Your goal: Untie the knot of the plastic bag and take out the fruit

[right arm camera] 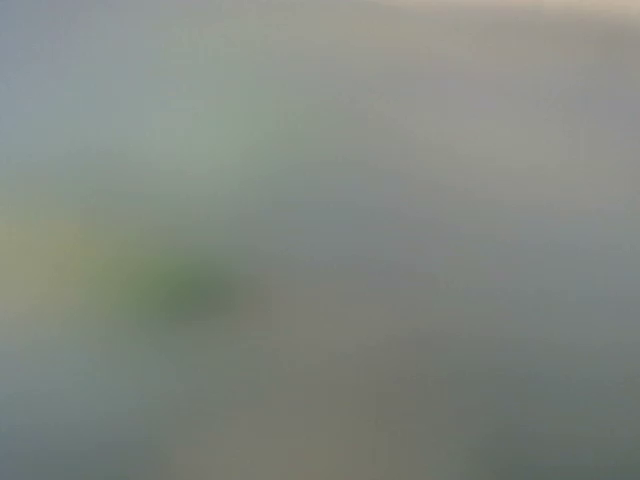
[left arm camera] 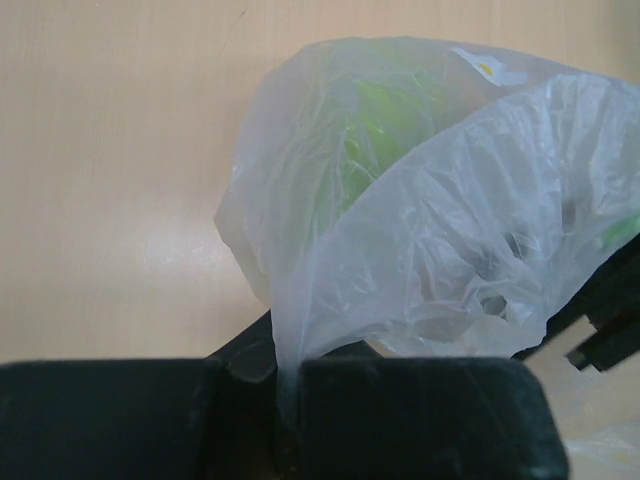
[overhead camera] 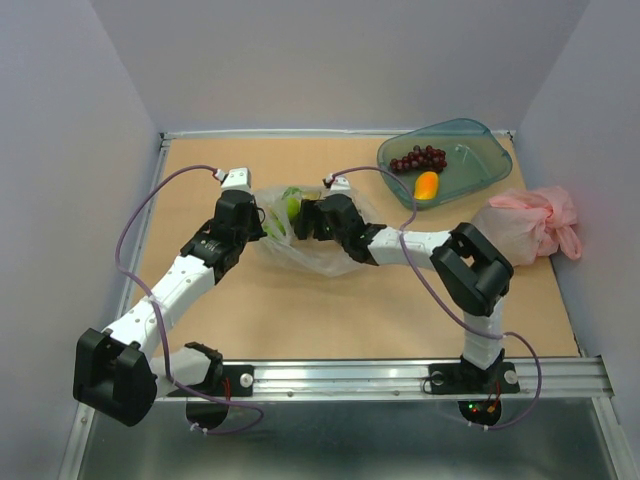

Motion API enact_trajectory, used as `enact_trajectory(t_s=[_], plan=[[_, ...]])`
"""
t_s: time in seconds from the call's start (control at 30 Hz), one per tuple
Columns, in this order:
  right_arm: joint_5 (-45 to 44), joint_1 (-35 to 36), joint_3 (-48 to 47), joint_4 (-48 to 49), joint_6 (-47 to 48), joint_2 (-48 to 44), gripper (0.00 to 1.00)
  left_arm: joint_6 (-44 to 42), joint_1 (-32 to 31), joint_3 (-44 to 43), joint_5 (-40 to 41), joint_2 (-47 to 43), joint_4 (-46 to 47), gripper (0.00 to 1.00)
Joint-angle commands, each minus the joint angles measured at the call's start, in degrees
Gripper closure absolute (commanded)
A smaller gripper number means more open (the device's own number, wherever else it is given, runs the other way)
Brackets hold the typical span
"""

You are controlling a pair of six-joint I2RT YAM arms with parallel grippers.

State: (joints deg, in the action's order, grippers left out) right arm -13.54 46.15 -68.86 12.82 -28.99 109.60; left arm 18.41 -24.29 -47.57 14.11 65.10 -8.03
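Tabletop of tan board, walled in grey on three sides, both arms bolted at its near edge. Both arms reach inward and meet at mid-table.

Thin, crinkly, transparent plastic bag lies at mid-table between the two grippers. Its film is bunched and puffed up, with green showing through it.

Teal translucent plastic tray sits at the far right corner, well apart from the transparent bag. Pink plastic bag, knotted, lies just near of the tray by the right wall.

Left gripper is at the bag's left side, with its jaws closed tight. The left wrist view shows a twisted strip of the film pinched between the black fingers, the rest of the bag ballooning above them.

Right gripper is pushed into the bag from the right, jaws spread wide. The right wrist view is only a grey-green blur, so I cannot tell whether anything lies between them.

Dark purple toy grape bunch lies in the tray. Orange-yellow mango-like fruit lies just near of it, also in the tray. Green round fruit is inside the bag, just beside the right gripper's tip; contact cannot be told.
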Motion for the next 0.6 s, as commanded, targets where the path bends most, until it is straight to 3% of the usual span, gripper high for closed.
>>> enact_trajectory(t_s=[0.0,0.57], plan=[[-8.51,0.08,0.66,14.86,-5.37,4.2,0.07,-0.84,0.12,0.37,-1.45,0.11,0.74,1.0],[-16.61,-0.01,-2.68,30.32,-7.48,15.82,0.13,-1.19,-0.05,0.02,-4.97,0.99,1.26,1.0]])
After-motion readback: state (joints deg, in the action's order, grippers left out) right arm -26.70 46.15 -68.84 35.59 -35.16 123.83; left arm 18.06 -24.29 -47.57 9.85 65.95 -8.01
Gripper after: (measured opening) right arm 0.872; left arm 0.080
